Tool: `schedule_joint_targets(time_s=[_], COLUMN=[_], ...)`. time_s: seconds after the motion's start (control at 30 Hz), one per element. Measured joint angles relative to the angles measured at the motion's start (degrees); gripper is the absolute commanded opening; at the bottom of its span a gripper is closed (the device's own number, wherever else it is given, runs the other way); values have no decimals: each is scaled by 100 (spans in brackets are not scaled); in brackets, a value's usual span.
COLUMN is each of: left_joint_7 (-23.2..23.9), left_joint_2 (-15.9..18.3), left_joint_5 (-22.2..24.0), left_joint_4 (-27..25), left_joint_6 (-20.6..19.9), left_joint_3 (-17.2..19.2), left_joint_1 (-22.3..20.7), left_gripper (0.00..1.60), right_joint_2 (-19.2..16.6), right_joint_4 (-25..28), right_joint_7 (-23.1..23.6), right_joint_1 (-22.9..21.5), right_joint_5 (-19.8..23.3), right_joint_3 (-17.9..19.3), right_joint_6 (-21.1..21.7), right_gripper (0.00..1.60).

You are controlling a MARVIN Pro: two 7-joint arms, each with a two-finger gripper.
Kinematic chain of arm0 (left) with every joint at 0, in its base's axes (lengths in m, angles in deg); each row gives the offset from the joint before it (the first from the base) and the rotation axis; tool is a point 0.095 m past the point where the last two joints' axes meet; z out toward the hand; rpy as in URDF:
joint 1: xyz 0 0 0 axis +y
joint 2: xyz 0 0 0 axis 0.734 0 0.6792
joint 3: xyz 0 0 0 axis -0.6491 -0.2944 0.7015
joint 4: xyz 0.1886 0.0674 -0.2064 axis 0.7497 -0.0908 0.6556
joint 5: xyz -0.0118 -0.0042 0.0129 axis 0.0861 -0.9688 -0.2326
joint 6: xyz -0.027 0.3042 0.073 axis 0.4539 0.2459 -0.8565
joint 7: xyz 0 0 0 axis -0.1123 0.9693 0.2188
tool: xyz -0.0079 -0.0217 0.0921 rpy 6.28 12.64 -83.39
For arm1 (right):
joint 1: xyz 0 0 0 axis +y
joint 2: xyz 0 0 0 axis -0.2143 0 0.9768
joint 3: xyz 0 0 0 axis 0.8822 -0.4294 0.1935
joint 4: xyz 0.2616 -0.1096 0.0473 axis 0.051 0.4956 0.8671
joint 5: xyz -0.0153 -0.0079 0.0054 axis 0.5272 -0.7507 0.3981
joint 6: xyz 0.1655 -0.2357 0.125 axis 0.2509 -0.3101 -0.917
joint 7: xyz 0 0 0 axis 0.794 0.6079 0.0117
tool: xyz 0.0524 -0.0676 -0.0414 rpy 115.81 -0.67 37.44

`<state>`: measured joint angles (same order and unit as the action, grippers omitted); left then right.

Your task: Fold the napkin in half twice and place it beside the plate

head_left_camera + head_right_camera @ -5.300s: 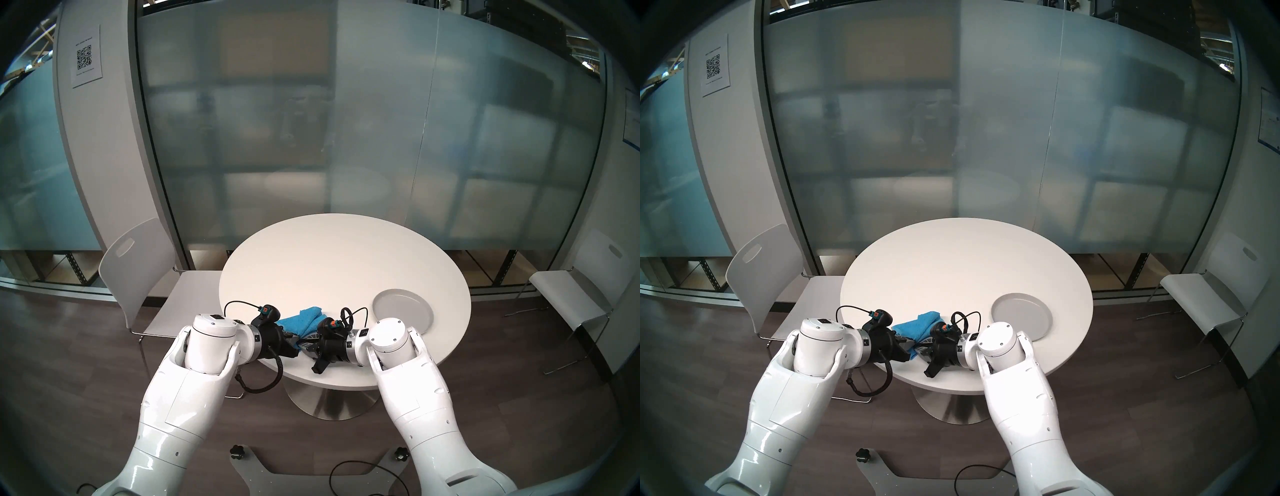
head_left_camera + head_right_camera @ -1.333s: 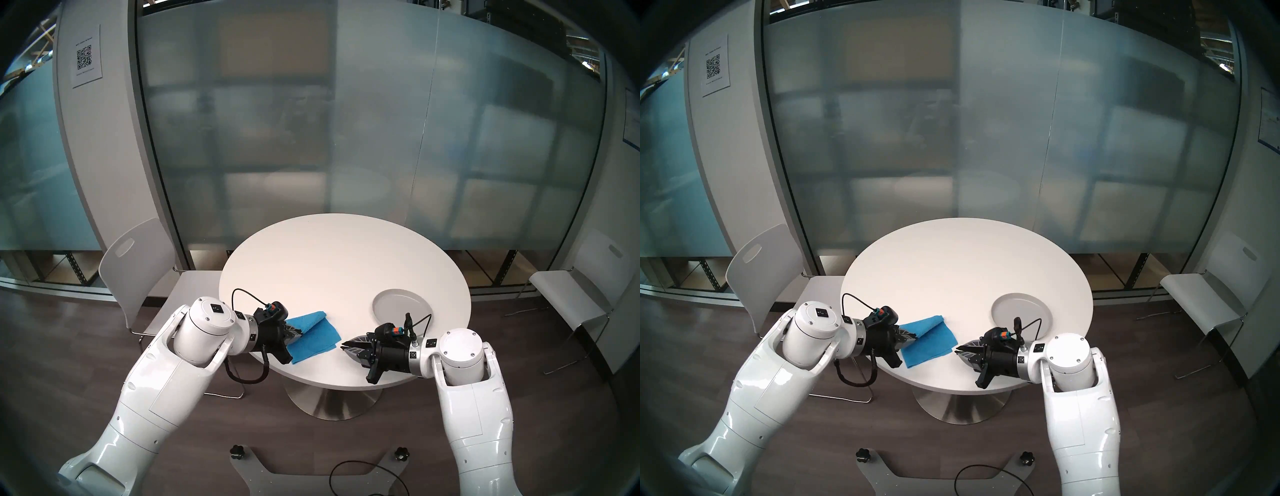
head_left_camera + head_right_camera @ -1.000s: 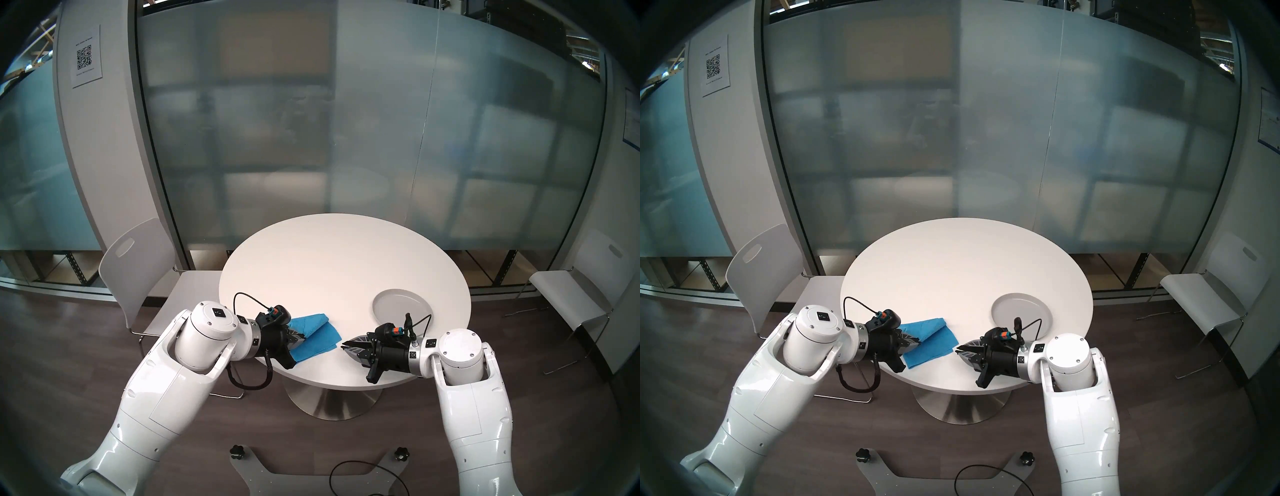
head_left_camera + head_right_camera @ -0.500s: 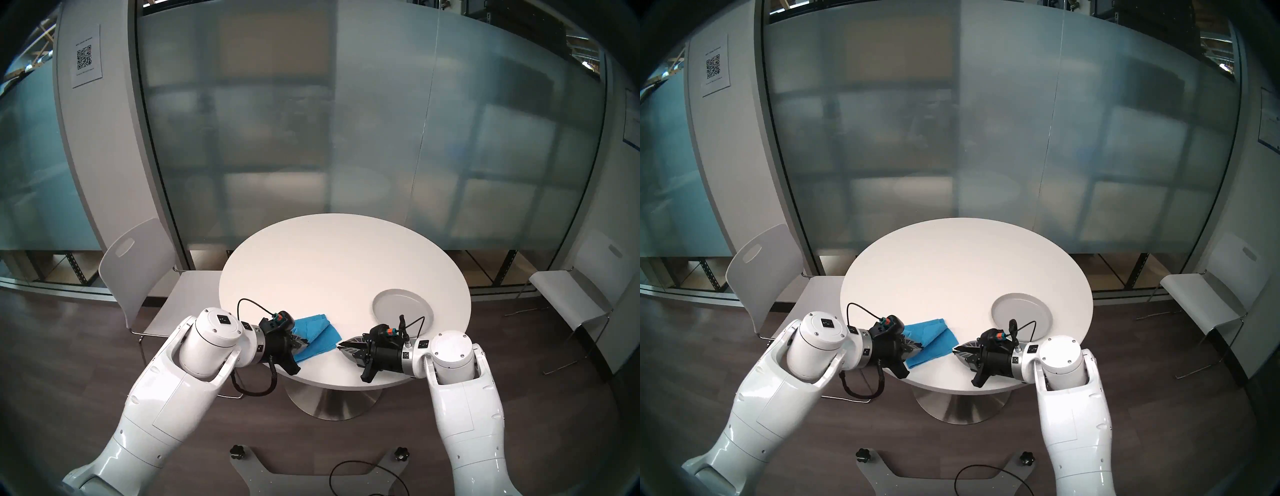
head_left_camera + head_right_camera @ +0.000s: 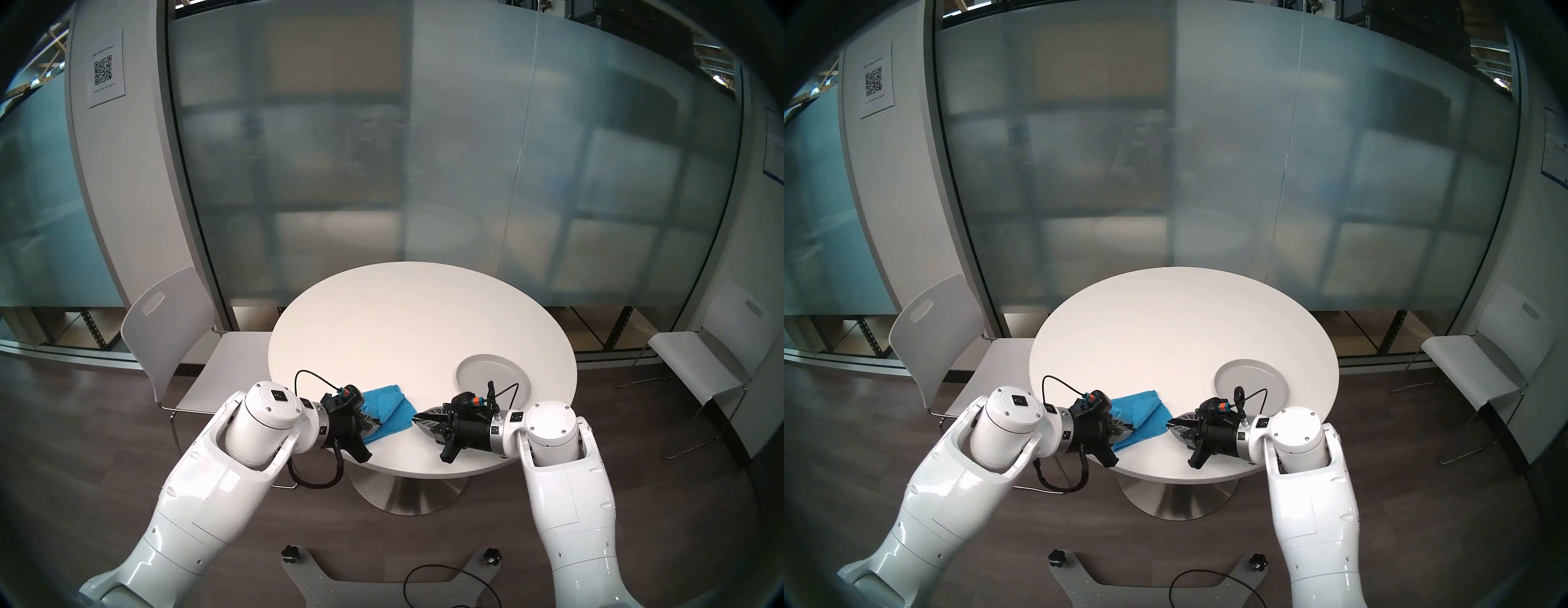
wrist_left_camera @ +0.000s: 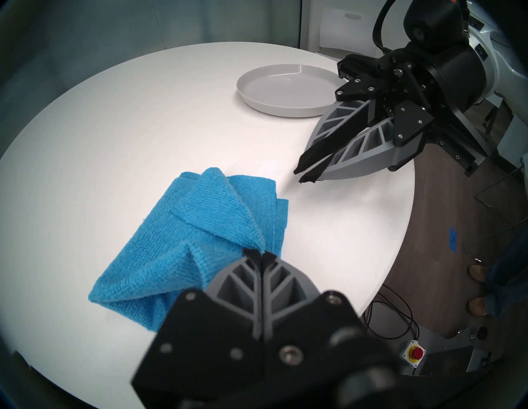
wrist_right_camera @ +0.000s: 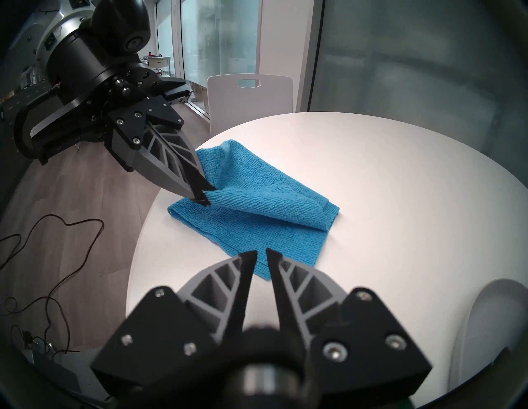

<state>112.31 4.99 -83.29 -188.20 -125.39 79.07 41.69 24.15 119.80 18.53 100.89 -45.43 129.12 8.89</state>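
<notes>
Folding napkin: left gripper clamped on lifted corner, right gripper slightly parted, empty; next, lay corner across.

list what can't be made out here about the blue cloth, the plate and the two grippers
- Blue cloth: its near-left part is hidden in the head views by the left gripper.
- Layer count under the raised flap: folds overlap in both wrist views.
- Plate: right rim hidden by the right gripper; cut off in the right wrist view.

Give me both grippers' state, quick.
Left gripper: shut on a corner of the blue terry-cloth napkin.
Right gripper: slightly open, empty, just short of the napkin's near edge.
</notes>
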Motion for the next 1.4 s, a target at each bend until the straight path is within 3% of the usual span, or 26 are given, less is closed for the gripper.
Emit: schedule_joint_targets(time_s=[0.87,1.4], left_joint_7=[-18,-236], left_joint_2=[152,34], left_joint_5=[29,-28], left_joint_4=[115,461], left_joint_6=[73,314], left_joint_3=[26,-86], left_joint_1=[227,30], left_gripper=[0,0], right_joint_2=[2,22], right_joint_4=[-92,-83], right_joint_7=[26,37], right_joint_1=[-100,-117], right_joint_5=[-5,-11], right_joint_3=[-46,-98], right_joint_6=[1,18], right_gripper=[76,77])
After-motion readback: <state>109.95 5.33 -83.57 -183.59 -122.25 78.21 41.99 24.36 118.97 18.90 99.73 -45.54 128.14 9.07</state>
